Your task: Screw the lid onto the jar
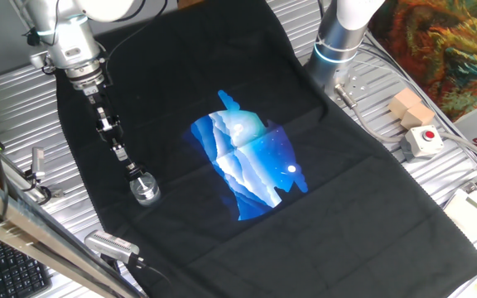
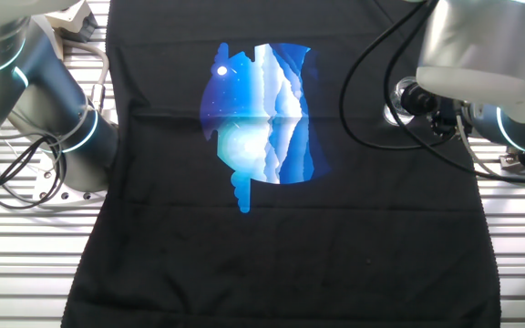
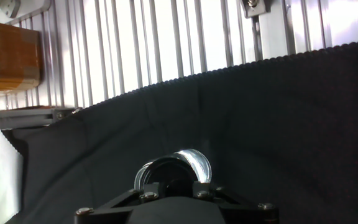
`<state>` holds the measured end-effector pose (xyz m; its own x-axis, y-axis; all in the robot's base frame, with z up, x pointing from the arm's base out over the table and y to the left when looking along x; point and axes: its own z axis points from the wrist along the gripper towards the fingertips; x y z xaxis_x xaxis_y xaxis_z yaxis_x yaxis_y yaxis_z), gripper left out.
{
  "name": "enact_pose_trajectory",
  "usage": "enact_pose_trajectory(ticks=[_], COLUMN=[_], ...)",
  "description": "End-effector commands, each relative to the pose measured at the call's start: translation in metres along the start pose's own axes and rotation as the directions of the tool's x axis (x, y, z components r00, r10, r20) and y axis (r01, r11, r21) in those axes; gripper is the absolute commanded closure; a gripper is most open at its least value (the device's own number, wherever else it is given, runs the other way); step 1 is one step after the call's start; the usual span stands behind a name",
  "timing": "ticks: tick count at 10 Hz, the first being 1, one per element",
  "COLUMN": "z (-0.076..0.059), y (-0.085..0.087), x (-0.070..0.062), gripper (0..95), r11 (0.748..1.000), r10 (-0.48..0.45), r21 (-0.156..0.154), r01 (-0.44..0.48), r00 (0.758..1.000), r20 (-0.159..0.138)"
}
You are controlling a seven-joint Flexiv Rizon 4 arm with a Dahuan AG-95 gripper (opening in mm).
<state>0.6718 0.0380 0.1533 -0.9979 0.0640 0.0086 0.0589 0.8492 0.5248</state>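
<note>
- The arm reached down from the upper left of one fixed view, its silver wrist high and a thin dark finger assembly slanting down and to the right to the claw [image 1: 136,173].
- The claw sat right on top of the jar [image 1: 146,190], a small squat piece of shiny clear glass standing upright on the black cloth [image 1: 371,190].
- In the hand view the jar [image 3: 174,169] showed just beyond the dark base of the claw [image 3: 178,186], with a dark round shape inside its glass rim that may have been the lid [image 3: 166,169]; whether it was seated on the jar could not be told.
- Whether the claw was clenched or released could not be told: the fingertips were hidden in every view.
- In the other fixed view the bulky grey wrist covered most of the spot, so only part of the jar's clear glass showed there.
- The jar stood near the left border of the cloth, with the ridged metal table [image 1: 23,108] just beyond that edge; in the hand view the cloth's hem ran across close behind the jar.
- Toward the middle of the cloth lay open black fabric, and then a blue and white printed picture [image 1: 251,161], well apart from the jar.
- A box with a red button [image 1: 422,139] sat on the table past the far right edge of the cloth.
- A scrap of red lettering showed at the right edge of that view, too cut off to read.
</note>
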Motion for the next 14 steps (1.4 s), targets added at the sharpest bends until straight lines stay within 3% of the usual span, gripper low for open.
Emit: enact_pose_trajectory(ticks=[1, 14], z=[0.0006, 0.0046], y=[0.0003, -0.0028], x=[0.0005, 0.0015], gripper=[57.0, 57.0], r11=[1.0, 0.997], r10=[-0.002, -0.007], r21=[-0.004, -0.072], r01=[0.002, 0.009], r00=[1.0, 1.0], r20=[0.005, 0.026])
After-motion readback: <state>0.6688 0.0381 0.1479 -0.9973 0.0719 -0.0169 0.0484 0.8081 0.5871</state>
